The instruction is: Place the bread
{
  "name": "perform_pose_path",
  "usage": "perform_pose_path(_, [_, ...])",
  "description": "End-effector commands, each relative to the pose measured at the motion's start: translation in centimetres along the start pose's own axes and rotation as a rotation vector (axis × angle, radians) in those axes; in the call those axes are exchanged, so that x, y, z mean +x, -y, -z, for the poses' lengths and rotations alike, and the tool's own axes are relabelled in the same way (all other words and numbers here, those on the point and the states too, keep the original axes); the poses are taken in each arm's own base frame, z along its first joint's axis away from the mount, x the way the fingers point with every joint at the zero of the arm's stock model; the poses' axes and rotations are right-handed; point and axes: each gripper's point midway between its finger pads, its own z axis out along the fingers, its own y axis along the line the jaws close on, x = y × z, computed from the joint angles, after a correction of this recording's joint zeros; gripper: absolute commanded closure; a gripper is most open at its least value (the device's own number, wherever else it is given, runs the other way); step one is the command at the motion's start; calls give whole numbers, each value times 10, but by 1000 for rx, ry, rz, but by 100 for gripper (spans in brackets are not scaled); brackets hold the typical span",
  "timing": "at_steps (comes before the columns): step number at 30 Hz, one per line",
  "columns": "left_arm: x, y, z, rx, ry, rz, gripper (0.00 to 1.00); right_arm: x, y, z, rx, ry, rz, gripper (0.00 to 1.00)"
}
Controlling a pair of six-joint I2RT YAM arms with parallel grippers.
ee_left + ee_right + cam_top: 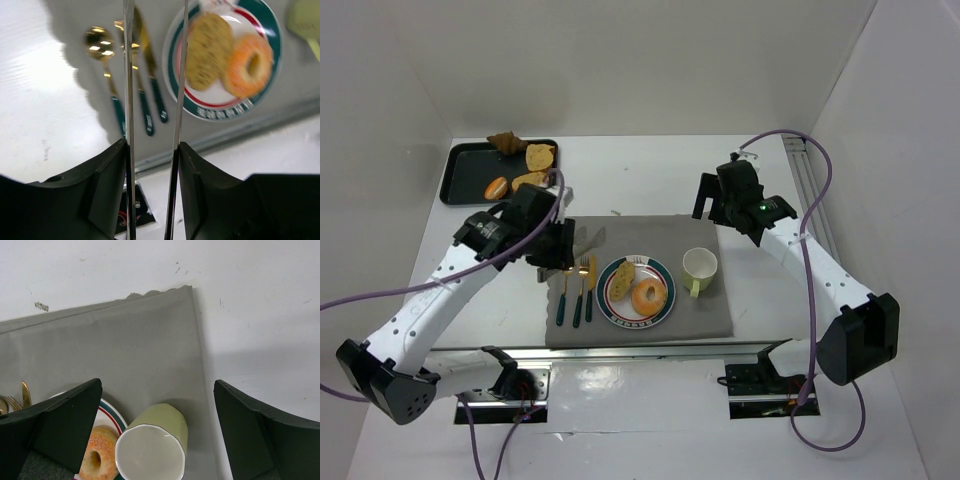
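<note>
A slice of bread (623,280) and a ring doughnut (649,296) lie on the striped plate (666,276) on the grey mat (650,235). My left gripper (560,245) hovers over the mat's left edge, holding metal tongs (129,75) whose blades stand apart with nothing between them. In the left wrist view (152,147) the bread (207,50), doughnut (248,65) and plate (220,110) lie ahead to the right. My right gripper (712,200) is open and empty above the mat's far right corner (157,390).
A black tray (460,180) at the far left holds a croissant (506,142) and several more breads. A spoon, fork and knife (577,290) lie left of the plate. A pale green cup (699,267) stands right of it, below my right gripper (150,445).
</note>
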Motion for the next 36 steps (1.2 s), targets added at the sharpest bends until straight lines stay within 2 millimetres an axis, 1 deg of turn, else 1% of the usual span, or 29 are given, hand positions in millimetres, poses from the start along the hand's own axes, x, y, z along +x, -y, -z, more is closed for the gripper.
perform_pose_path(1, [-35,-37,26,-145,181,137,45,-7,0,2,3,14,-2,0])
perform_pose_path(2, [-40,-45,27,-172,201,174,45,-9,-1,2,-1,22,-4,0])
perform_pose_path(3, [-47,-58,28,-214,235,224,45,-6,-2,-1,-5,10,-2,0])
perform_pose_path(4, [-52,-71,31,-269,263,245,45,-10,-4,1,-10,19,-5,0])
perform_pose_path(5, [-50,-84,30,-322,273,309,45,-10,-4,1,-10,19,-5,0])
perform_pose_path(6, [-44,-102,26,-388,266,365,45,-10,-4,1,-10,19,-5,0])
perform_pose_path(7, [-45,-111,22,-414,285,398,45,-9,-4,-2,-6,11,-2,0])
perform_pose_path(9, [-41,-130,17,-474,311,474,45,-10,-4,-2,-10,19,5,0])
perform_pose_path(10, [-29,-145,9,-507,299,519,45,-10,-4,-2,-10,19,4,0])
perform_pose_path(11, [-33,-152,4,-512,329,551,45,-10,-4,-2,-10,19,4,0])
perform_pose_path(12, [-31,-156,-1,-510,338,603,45,-10,-4,-2,-10,19,4,0])
perform_pose_path(13, [-28,-168,-7,-525,363,664,45,-11,-3,-2,-2,23,4,0])
perform_pose_path(14, [-20,-172,-11,-531,342,678,45,-11,-3,-2,-2,23,4,0])
perform_pose_path(15, [-23,-176,-14,-531,368,714,45,-11,-3,-2,-2,23,4,0])
perform_pose_path(16, [-13,-184,-18,-556,367,750,45,-11,-3,-2,-2,23,4,0])
perform_pose_path(19, [-3,-199,-26,-601,386,828,43,-13,-4,-3,-6,31,2,0])
perform_pose_path(22, [-1,-206,-30,-600,403,881,42,-11,-4,-5,-2,23,4,0])
perform_pose_path(23, [1,-212,-34,-600,396,904,41,-10,-5,-5,-11,18,5,0])
perform_pose_path(24, [4,-211,-40,-597,369,904,41,-10,-5,-5,-11,18,5,0])
perform_pose_path(25, [4,-217,-42,-614,371,914,41,-12,-7,-5,-15,26,2,0])
perform_pose_path(26, [8,-221,-46,-625,358,923,41,-8,-5,-7,-10,16,5,0])
perform_pose_path(27, [11,-225,-50,-637,344,947,42,-9,-8,-7,-26,19,3,0])
perform_pose_path(28, [15,-226,-59,-639,307,957,42,-9,-8,-7,-26,19,3,0])
perform_pose_path(30, [23,-232,-70,-646,281,989,42,-6,-8,-11,-20,9,6,0])
perform_pose_path(31, [18,-235,-74,-628,296,1009,42,-3,-6,-10,-14,-3,9,0])
perform_pose_path(32, [27,-236,-80,-628,263,1022,42,-3,-6,-10,-14,-3,9,0])
perform_pose_path(34, [28,-241,-91,-618,240,1042,40,-7,-9,-8,-34,11,4,0])
perform_pose_path(35, [31,-240,-95,-611,220,1044,36,-10,-10,-5,-39,20,1,0])
perform_pose_path(36, [25,-243,-95,-603,219,1046,26,-10,-10,-5,-39,21,1,0])
